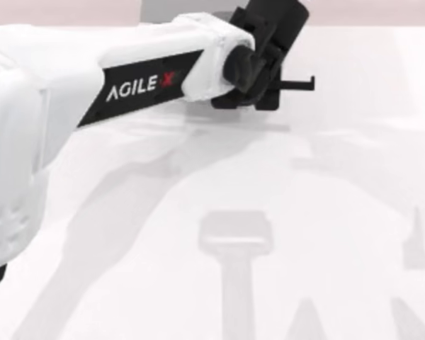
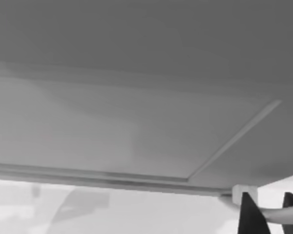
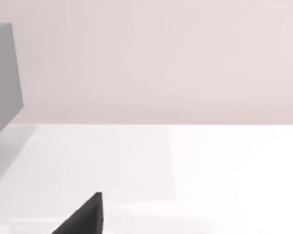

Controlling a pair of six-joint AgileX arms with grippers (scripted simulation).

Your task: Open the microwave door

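Observation:
The microwave door (image 2: pixel 136 122) fills the left wrist view as a grey framed panel with a large window, seen at a steep slant. Its pale bar handle (image 2: pixel 278 213) runs from a white bracket (image 2: pixel 245 191) between the two dark fingers (image 2: pixel 250 219) of my left gripper (image 2: pixel 269 204), which looks shut on the handle. In the top view the left arm reaches across to the far middle, where my left gripper (image 1: pixel 273 78) hides most of the grey microwave (image 1: pixel 184 8). My right arm is out of the top view; one dark tip of my right gripper (image 3: pixel 88 217) shows in its wrist view.
The right wrist view shows the grey side of the microwave (image 3: pixel 2 78) at its edge, over the white table (image 3: pixel 185 170) and a pink back wall. Arm shadows lie across the white table (image 1: pixel 304 212) in the top view.

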